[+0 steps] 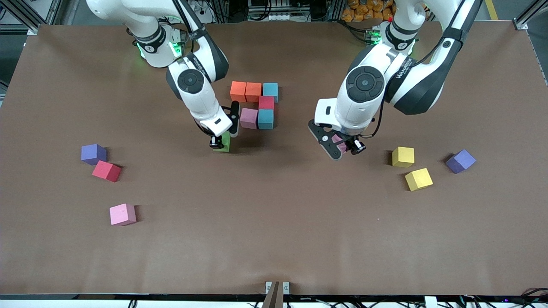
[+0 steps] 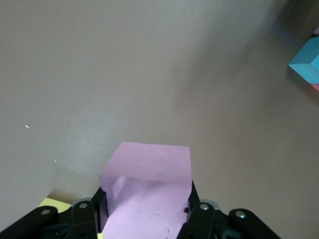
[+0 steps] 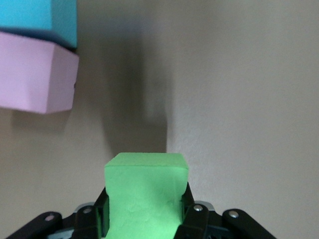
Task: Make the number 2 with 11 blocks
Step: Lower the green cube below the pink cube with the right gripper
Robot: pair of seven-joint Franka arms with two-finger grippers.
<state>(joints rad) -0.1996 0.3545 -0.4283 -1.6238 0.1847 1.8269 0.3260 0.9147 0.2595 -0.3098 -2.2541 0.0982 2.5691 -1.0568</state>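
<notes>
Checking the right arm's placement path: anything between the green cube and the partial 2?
Nothing visible. The right gripper holds the green cube just nearer the camera than the pink cube of the partial 2, with only bare table between. The left gripper, holding its own pink cube, sits clear toward its end.

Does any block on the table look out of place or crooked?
Nothing looks damaged. The loose red cube, pink cube, one yellow cube and purple cube lie turned at angles, while the six blocks already placed sit square and touching.
</notes>
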